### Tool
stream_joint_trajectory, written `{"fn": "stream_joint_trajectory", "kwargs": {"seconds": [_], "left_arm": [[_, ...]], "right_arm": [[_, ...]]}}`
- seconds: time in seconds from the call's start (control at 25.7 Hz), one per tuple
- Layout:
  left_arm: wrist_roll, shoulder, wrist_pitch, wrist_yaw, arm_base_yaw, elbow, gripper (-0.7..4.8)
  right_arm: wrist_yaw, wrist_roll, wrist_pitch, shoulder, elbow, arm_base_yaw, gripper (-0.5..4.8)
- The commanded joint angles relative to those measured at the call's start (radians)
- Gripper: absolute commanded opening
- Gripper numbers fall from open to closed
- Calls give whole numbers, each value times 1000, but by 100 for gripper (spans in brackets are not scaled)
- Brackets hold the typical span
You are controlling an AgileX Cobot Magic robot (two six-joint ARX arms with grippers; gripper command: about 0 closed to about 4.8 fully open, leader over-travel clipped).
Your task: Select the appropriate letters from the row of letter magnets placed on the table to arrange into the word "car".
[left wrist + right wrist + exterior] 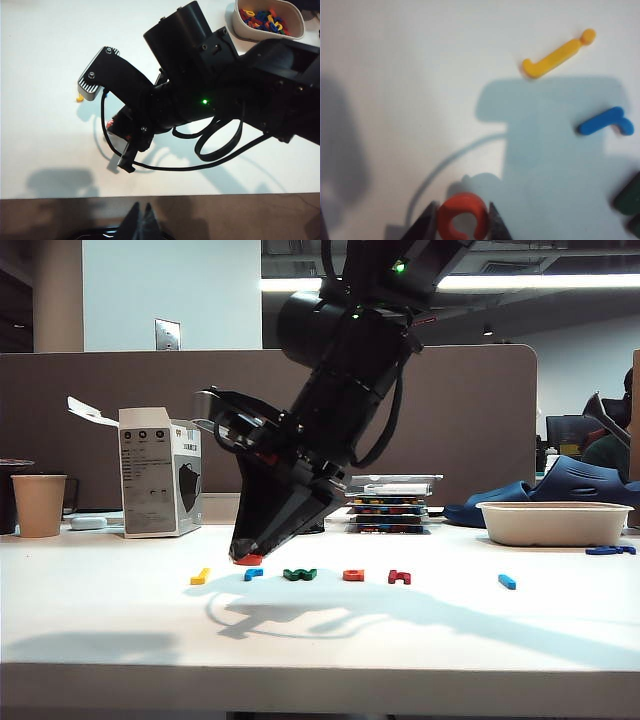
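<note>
White counter [100, 620]: right claw [462, 222] clamps the orange-red plastic "c" [461, 216]; set it flat, clear of the blue hooked "r" [606, 122]. Left claw's [141, 220] state: cannot tell.

Right gripper [461, 222] points down at table level, jaws clamped on an orange-red letter [461, 214]; left gripper [140, 220] raised, fingertips together, holding nothing

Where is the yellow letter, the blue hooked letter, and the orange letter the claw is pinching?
Yellow letter [559, 54]: right wrist view, its long bar.
Blue hooked letter [605, 122]: right wrist view, its stem.
Orange-red letter [461, 207]: right wrist view, its curved top.
</note>
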Motion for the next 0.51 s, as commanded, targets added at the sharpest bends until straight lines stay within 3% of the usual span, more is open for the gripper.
{"fn": "stream_joint_trajectory", "kwargs": {"seconds": [0.04,0.51], "left_arm": [[1,-2,2,-11,0,4,-5],[1,-2,2,-10,0,4,-5]], "right_arm": [[5,45,42,-1,4,2,103],[17,86,43,31,3,27,103]]}}
